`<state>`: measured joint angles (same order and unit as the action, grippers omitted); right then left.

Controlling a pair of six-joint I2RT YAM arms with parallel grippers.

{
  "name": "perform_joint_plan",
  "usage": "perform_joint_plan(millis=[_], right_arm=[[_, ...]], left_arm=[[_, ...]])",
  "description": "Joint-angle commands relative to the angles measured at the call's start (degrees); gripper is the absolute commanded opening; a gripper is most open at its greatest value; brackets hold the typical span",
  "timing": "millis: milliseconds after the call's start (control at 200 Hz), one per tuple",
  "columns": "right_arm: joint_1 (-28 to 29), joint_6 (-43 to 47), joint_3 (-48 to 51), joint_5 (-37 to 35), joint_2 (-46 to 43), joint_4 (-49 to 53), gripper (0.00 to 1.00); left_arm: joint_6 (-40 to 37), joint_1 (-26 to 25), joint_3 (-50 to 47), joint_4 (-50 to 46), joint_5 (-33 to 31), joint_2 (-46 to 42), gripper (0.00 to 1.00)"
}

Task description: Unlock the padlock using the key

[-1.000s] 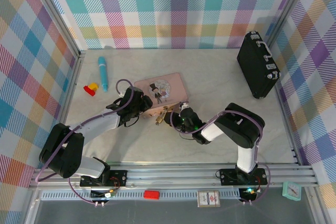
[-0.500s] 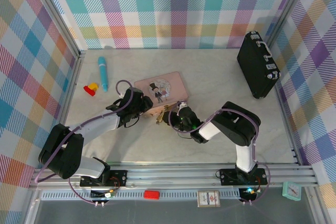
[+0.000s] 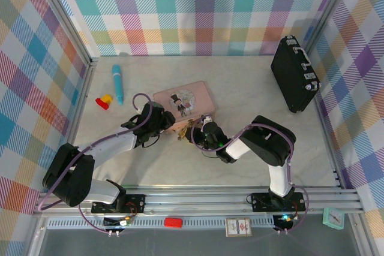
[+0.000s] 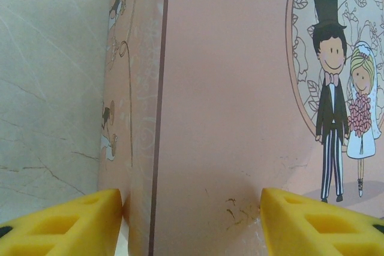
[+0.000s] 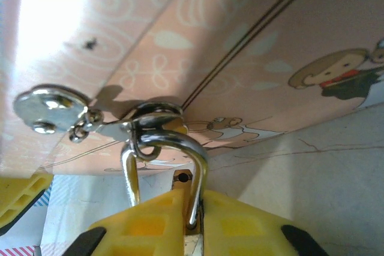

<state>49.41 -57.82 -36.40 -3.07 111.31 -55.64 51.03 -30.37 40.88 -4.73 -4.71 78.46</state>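
The pink tin box [image 3: 183,101] lies mid-table. My left gripper [image 3: 161,123] clamps its near left corner, with yellow fingers [image 4: 78,223] against the side wall and at the lid's edge of the pink box [image 4: 228,88]. The padlock [image 3: 183,132] hangs from the box's front latch. My right gripper [image 3: 193,131] is shut on the padlock's brass body [image 5: 183,181]. The silver shackle [image 5: 201,154] loops through the latch ring [image 5: 150,121]. One empty hole shows in the brass top, and the shackle's left leg runs down apart from it. The key is hidden.
A blue pen [image 3: 117,83] and a small red and yellow block [image 3: 105,101] lie at the back left. A black case [image 3: 294,73] stands against the right wall. Checked walls close in three sides.
My right gripper has slid a little left, closer to the box front, with the padlock. The left arm and the box have barely moved.
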Motion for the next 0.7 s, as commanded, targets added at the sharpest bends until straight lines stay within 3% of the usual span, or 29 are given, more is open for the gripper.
perform_joint_plan(millis=[0, 695], right_arm=[[-0.6, 0.6, -1.5, -0.9, 0.5, -1.7, 0.12], [-0.8, -6.9, 2.1, -5.5, -1.7, -7.5, 0.03]], left_arm=[[0.8, -1.2, -1.7, -3.1, -0.2, -1.2, 0.60], [4.0, -1.6, -4.2, -1.9, -2.6, -4.0, 0.60]])
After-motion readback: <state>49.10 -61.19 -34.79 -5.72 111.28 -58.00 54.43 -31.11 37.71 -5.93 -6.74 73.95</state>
